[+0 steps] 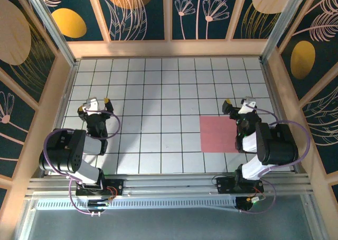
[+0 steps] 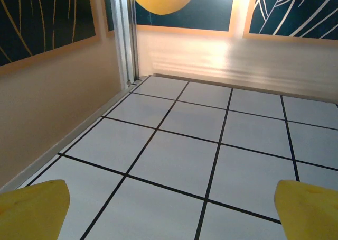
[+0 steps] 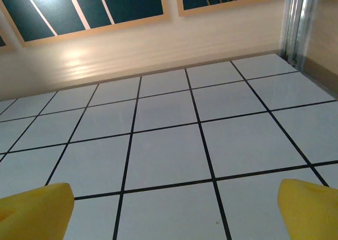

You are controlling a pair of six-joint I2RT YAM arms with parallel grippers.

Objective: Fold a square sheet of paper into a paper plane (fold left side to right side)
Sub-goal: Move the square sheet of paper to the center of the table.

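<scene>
The square sheet of paper, salmon pink, lies flat and unfolded on the white grid table, right of centre near the front. My right arm covers its right edge. My right gripper hovers just beyond the sheet's far right corner, open, with nothing between its fingers. In the right wrist view its yellow fingertips stand wide apart over bare tiles. My left gripper is open at the left side of the table, far from the sheet. Its yellow fingertips also frame bare tiles, with nothing held.
The tiled table is walled in by wooden panels with dark floral prints. An aluminium post stands at the far left corner and another at the far right. The arms' bases sit on a rail at the near edge.
</scene>
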